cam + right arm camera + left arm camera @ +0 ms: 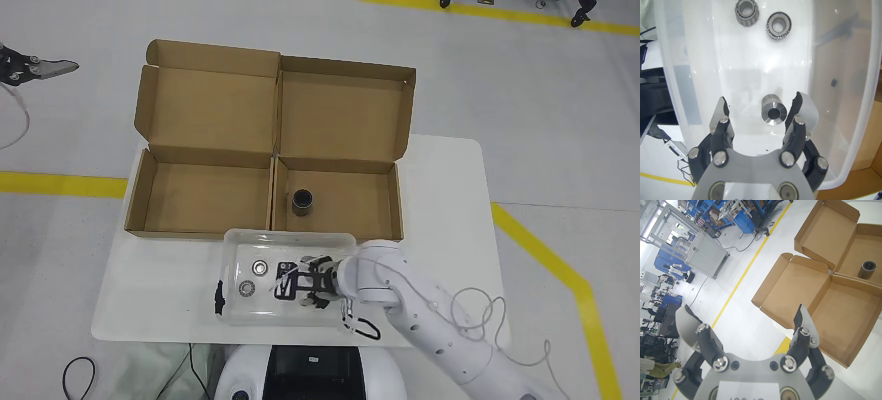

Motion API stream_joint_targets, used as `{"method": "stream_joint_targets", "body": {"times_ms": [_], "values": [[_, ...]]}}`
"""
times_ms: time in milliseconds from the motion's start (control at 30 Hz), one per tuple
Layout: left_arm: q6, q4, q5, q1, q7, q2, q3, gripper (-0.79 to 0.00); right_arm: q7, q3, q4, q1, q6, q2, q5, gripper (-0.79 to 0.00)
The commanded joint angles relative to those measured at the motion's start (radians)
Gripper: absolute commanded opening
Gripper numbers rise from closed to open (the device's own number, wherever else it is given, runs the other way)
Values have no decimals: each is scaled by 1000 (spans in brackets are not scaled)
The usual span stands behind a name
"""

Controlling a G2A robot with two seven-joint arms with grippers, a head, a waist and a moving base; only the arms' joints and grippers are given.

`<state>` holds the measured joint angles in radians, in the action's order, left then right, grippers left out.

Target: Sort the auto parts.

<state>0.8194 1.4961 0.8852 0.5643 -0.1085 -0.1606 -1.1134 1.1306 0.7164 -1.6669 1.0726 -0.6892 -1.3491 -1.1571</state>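
Right wrist view: right claw [761, 101] spread apart above one silver sleeve [773, 113] in the clear bin [829, 56]; two bearings [746, 12] [779, 25] lay beyond; one dark sleeve [304, 205] stood in a cardboard box [360, 205]; left claw [743, 311] gaped.

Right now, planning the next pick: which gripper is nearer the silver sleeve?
Right. The right gripper hovers over the silver sleeve; the left gripper hangs far off, beyond the table.

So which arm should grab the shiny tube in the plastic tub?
Right, probably. The right gripper is above the clear tub, open, over the shiny tube. The left gripper hangs open out past the cardboard boxes, away from the tub.
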Motion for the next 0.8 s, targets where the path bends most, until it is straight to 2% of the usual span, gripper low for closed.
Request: {"method": "stream_joint_targets", "body": {"times_ms": [0, 200, 433, 767], "values": [[0, 0, 0, 0, 0, 0, 0, 0, 2, -7, 4, -6, 7, -1, 6, -182], [0, 0, 0, 0, 0, 0, 0, 0, -21, -29, 35, -26, 11, -3, -3, -200], [0, 0, 0, 0, 0, 0, 0, 0, -54, -41, 68, -37, 27, -1, -30, -379], [0, 0, 0, 0, 0, 0, 0, 0, -40, -55, 90, -50, 50, 0, -39, -453]]}}
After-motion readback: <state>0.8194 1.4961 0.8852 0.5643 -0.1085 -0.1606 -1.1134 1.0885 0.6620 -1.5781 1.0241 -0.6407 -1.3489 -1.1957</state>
